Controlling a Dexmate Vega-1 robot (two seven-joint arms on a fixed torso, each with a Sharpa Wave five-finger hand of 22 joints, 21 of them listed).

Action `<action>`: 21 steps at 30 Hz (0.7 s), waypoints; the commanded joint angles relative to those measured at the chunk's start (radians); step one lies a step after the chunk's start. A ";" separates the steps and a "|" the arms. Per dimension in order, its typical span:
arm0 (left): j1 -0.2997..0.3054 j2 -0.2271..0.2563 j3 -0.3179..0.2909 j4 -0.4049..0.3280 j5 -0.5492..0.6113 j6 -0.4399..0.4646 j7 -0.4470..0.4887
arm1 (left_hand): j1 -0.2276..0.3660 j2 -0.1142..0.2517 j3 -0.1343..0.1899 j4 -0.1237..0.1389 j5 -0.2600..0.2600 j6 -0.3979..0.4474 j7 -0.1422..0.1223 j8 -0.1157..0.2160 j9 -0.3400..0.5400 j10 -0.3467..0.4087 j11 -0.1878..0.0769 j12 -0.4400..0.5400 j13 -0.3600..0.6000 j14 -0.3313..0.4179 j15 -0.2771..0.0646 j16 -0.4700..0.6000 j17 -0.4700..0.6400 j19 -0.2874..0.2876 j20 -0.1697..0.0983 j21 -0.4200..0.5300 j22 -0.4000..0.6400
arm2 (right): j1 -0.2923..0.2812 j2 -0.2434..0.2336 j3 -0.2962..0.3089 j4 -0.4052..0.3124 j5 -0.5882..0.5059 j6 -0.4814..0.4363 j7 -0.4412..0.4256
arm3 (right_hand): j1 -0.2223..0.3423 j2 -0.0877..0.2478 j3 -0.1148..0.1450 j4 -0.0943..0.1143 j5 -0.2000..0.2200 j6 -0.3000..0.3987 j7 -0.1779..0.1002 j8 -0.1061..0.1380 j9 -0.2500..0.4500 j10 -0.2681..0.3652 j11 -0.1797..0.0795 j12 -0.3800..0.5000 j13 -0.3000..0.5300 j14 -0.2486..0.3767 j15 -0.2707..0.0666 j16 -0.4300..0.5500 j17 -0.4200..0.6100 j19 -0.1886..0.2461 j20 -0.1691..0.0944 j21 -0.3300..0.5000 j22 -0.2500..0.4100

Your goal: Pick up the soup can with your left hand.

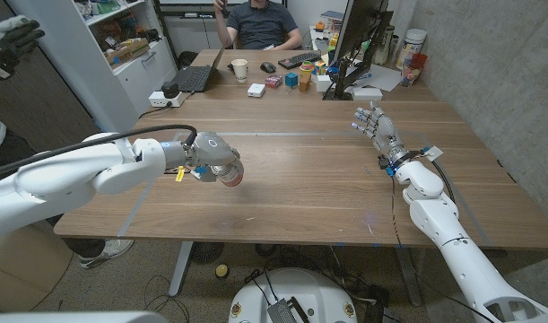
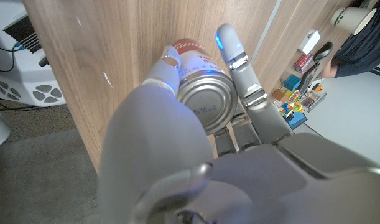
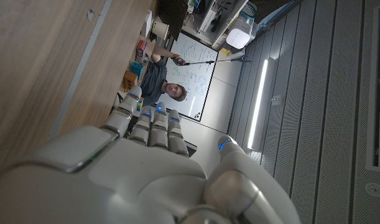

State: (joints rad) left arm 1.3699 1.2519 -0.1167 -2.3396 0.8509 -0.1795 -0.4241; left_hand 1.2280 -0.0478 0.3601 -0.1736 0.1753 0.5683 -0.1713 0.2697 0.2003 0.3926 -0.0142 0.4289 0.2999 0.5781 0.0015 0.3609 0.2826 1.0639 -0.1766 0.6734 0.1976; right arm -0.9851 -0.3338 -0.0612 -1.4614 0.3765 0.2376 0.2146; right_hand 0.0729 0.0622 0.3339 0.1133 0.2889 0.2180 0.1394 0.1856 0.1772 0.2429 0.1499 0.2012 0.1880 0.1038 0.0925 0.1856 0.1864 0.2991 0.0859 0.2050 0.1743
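Both hands were over the wooden table (image 1: 309, 193). The left hand (image 1: 213, 161) had its fingers (image 2: 234, 53) wrapped around the soup can (image 1: 232, 176), which lay on its side in the grasp, with its red-and-white label showing past the fingertips in the left wrist view (its silver end (image 2: 205, 96) faced that camera). In the head view the can sat at the tip of the left arm, over the table's left half and nearer the front edge than the back; whether it touched the wood or hung just above it could not be told.

The right hand (image 1: 378, 128) stood well apart on the right side of the table, upright with its fingers spread and reaching away from the robot, holding nothing. In the right wrist view the same hand (image 3: 146, 162) showed its back, with fingers extended side by side.

At the far end of the table sat a person (image 1: 260, 22) in a dark shirt. Near them lay a laptop (image 1: 197, 76), a paper cup (image 1: 240, 69), a keyboard (image 1: 299, 60), a mouse (image 1: 268, 66) and some coloured blocks (image 1: 296, 79). A monitor (image 1: 359, 36) stood to the right of these, and a white power strip (image 1: 163, 97) rested at the table's far left corner.
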 commanded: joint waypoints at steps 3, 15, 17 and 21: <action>-0.026 -0.163 -0.086 -0.022 0.063 -0.088 -0.068 | 0.127 0.151 0.025 0.024 0.003 0.260 0.259 -0.005 0.001 0.015 0.004 0.007 0.005 0.075 -0.223 -0.004 0.002 0.002 -0.032 0.010 0.003 | 0.011 0.010 0.011 0.027 0.006 0.022 0.011 | -0.002 -0.001 -0.005 -0.004 0.004 -0.006 0.006 0.002 0.003 0.005 -0.004 -0.003 0.005 0.005 0.001 0.006 -0.001 0.005 0.000 0.000 0.002; -0.077 -0.238 -0.119 -0.027 0.051 -0.136 -0.112 | 0.125 0.154 0.030 0.023 0.004 0.256 0.249 -0.015 0.002 0.030 0.009 0.006 0.006 0.088 -0.223 -0.005 0.000 0.005 -0.031 0.022 0.002 | 0.028 0.016 0.015 0.053 0.007 0.037 0.019 | -0.002 0.002 -0.004 -0.003 0.005 -0.006 0.006 0.002 0.003 0.007 -0.006 -0.002 0.005 0.005 -0.001 0.006 -0.001 0.005 0.000 0.000 0.002; -0.081 -0.248 -0.120 -0.031 0.072 -0.139 -0.111 | 0.124 0.155 0.031 0.024 0.004 0.255 0.249 -0.017 0.002 0.033 0.007 0.006 0.005 0.093 -0.223 -0.004 -0.001 0.005 -0.031 0.024 0.001 | 0.031 0.017 0.015 0.059 0.008 0.040 0.021 | -0.002 0.003 -0.004 -0.003 0.006 -0.006 0.006 0.002 0.003 0.007 -0.006 -0.002 0.005 0.005 -0.001 0.006 -0.001 0.005 0.000 0.000 0.002; -0.096 -0.258 -0.115 -0.030 0.071 -0.147 -0.127 | 0.122 0.158 0.033 0.025 0.004 0.258 0.250 -0.019 0.002 0.035 0.007 0.005 0.005 0.097 -0.223 -0.005 -0.001 0.004 -0.031 0.027 0.001 | 0.039 0.019 0.016 0.069 0.009 0.046 0.023 | -0.002 0.004 -0.004 -0.003 0.006 -0.006 0.006 0.002 0.003 0.007 -0.006 -0.003 0.005 0.004 -0.002 0.005 -0.001 0.005 -0.001 0.000 0.002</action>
State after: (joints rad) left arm 1.3106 1.0512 -0.2173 -2.3631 0.9056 -0.2940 -0.5196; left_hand 1.2241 -0.0439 0.3599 -0.1734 0.1739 0.5723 -0.1675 0.2543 0.1999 0.4195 -0.0054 0.4326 0.3013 0.5973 0.0138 0.3552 0.2783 1.0651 -0.1753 0.6956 0.1951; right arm -0.9623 -0.3206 -0.0479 -1.4171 0.3829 0.2697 0.2306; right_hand 0.0729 0.0623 0.3339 0.1133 0.2889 0.2180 0.1394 0.1856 0.1772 0.2429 0.1499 0.2012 0.1880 0.1037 0.0925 0.1856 0.1864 0.2990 0.0859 0.2050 0.1743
